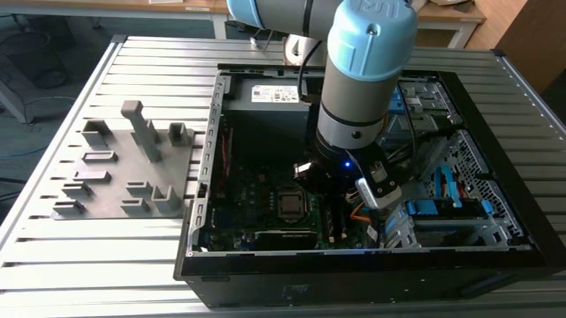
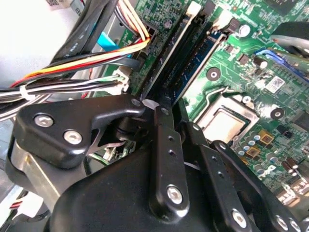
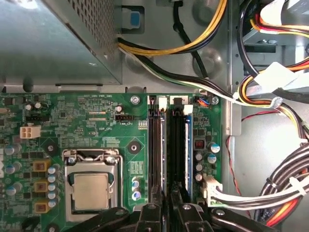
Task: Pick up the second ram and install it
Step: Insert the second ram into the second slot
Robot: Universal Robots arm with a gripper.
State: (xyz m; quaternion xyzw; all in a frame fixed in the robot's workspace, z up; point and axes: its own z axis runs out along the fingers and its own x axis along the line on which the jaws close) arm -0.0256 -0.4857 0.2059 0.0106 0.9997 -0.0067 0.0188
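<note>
The second ram [image 3: 164, 145] is a thin strip seen edge-on, standing in a slot of the green motherboard [image 3: 77, 116] between two black slots. In the second wrist view the second ram [image 2: 170, 53] runs from a white latch down to my black fingertips [image 2: 161, 113]. My gripper [image 3: 166, 203] straddles the stick's near end, and the fingers press close on both sides. In the exterior view my gripper [image 1: 336, 199] reaches down inside the open computer case [image 1: 203, 199], over the memory slots.
A bluish stick [image 3: 189, 145] sits one slot over. The processor socket [image 3: 91, 191] lies beside the slots. Bundled cables [image 3: 270, 193] crowd the other side. A grey holder tray [image 1: 119, 172] with blocks lies at the exterior view's left, and blue drive brackets [image 1: 442, 199] at its right.
</note>
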